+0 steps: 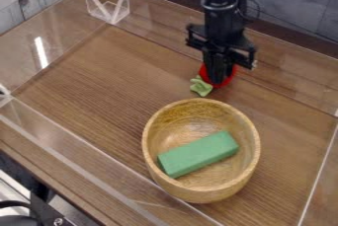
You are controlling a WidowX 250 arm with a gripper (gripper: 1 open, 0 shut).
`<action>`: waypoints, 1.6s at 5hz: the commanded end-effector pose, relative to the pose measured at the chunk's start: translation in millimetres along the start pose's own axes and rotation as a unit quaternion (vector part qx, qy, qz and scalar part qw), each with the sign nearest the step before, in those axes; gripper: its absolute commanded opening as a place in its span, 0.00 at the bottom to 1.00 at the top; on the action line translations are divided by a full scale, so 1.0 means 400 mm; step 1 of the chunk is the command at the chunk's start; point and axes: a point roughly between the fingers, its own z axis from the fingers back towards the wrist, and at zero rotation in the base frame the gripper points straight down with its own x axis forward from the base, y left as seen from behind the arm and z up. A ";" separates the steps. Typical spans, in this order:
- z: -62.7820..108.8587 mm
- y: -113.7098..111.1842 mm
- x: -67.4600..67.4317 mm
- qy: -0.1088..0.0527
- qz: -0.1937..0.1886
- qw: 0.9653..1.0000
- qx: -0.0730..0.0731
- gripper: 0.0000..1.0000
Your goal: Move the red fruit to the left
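Note:
The red fruit (226, 73) rests on the wooden table just behind the wooden bowl (165, 129), its green leafy stem (201, 87) sticking out at lower left. My gripper (219, 64) points straight down over it, black fingers drawn in tight against the fruit's sides. Most of the fruit is hidden by the fingers. It still sits on the tabletop.
The wooden bowl holds a green rectangular block (200, 155). Clear acrylic walls (40, 52) fence the table on all sides, with a clear bracket (106, 5) at the back left. Bare wood (106, 72) lies left of the fruit.

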 end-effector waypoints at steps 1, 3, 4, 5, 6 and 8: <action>0.110 0.039 0.029 -0.065 0.011 0.998 0.006 0.00; 0.121 0.086 0.032 -0.080 0.037 0.996 0.008 1.00; 0.077 0.086 0.035 -0.071 0.042 0.997 0.009 1.00; 0.035 0.086 0.040 -0.062 0.052 0.997 0.011 1.00; 0.008 0.062 0.045 -0.054 0.050 0.997 0.010 1.00; -0.028 0.034 0.066 -0.043 0.035 0.998 0.010 0.00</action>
